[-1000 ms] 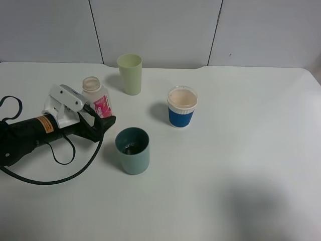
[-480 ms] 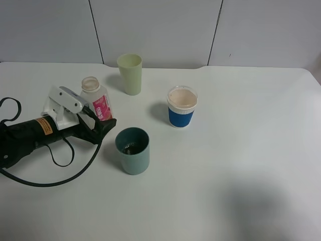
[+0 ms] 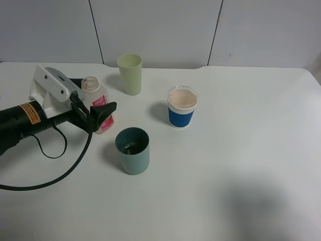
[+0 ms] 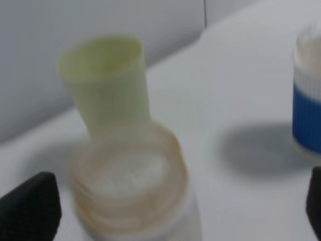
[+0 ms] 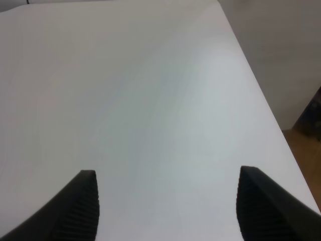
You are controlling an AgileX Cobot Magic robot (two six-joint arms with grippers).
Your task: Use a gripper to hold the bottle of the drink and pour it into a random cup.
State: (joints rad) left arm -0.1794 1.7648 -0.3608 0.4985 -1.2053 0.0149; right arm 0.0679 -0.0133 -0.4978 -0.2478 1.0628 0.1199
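Observation:
The clear bottle with a pink-and-white label stands left of centre, capless. My left gripper is open, with one black finger in front of the bottle and the other behind it. In the left wrist view the bottle's neck sits between the gripper's wide-apart fingertips with gaps on both sides. The teal-green cup stands just in front and to the right of the bottle, with a little dark drink at its bottom. My right gripper is open over bare table.
A pale yellow-green tumbler stands behind the bottle and also shows in the left wrist view. A blue-sleeved paper cup stands right of centre. A black cable loops on the table at the left. The table's right edge is near the right gripper.
My left gripper has risen off the table, so its fingers now straddle the bottle. The cups have not moved.

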